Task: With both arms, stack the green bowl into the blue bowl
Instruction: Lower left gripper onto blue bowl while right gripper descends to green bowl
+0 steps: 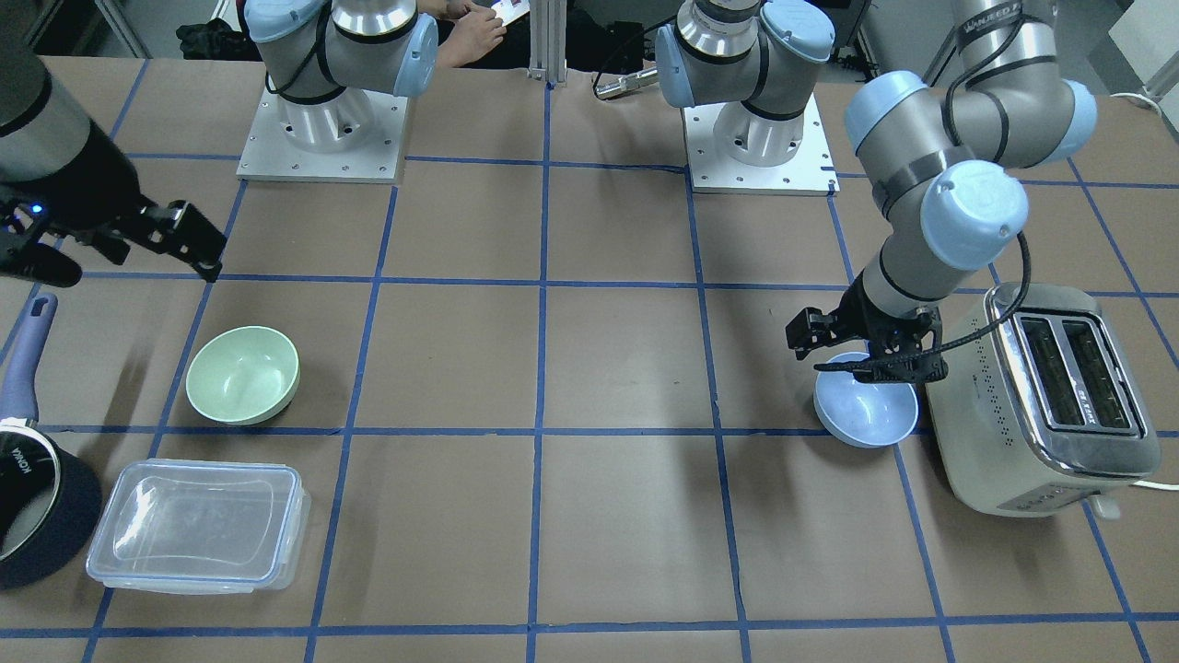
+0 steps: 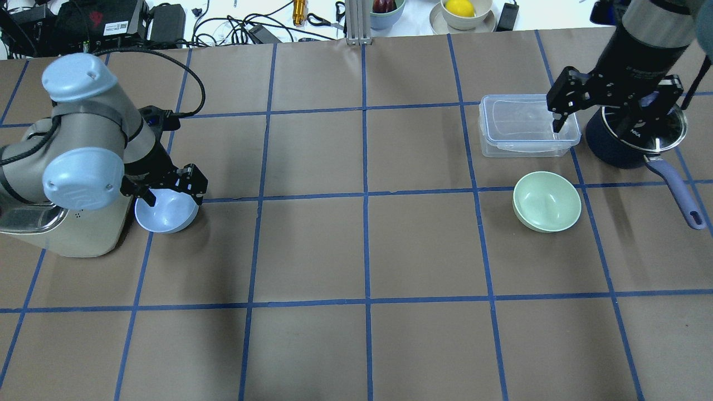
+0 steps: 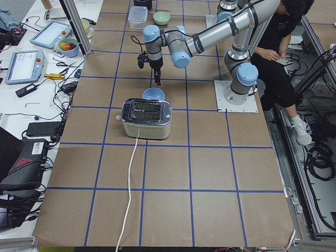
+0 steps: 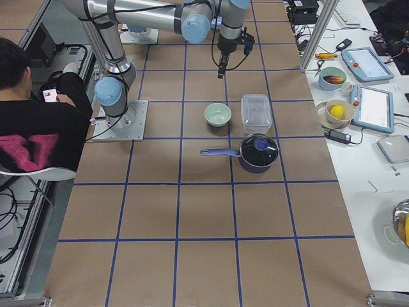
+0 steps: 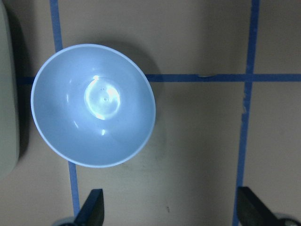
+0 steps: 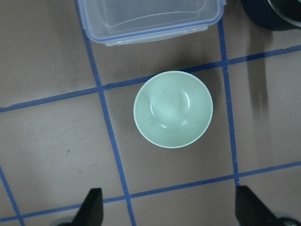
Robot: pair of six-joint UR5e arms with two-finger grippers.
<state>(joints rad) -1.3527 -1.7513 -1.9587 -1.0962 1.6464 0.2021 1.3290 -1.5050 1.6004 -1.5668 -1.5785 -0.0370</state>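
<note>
Bench [image 2: 362, 250]: flat top covered in brown paper, blue tape grid. At the robot's left end sits a cream-and-chrome two-slot toaster [image 1: 1041, 405], upright, with its white power cord [image 3: 131, 184] trailing along the paper. A round pale light-blue matte bowl [image 2: 167, 214] stands just beside the toaster, over a tape line. Well apart, at the right end, a round pale mint-green matte bowl [image 2: 547, 201] stands upright. One tape line separates it from a clear rectangular plastic container with lid [image 2: 512, 125]. A dark blue lidded saucepan [image 2: 624, 150] stands just beside the container, its lavender handle [image 2: 677, 192] towards the robot's side. Two square metal arm base plates [image 1: 322, 138] [image 1: 760, 147] are bolted at the robot's edge.
</note>
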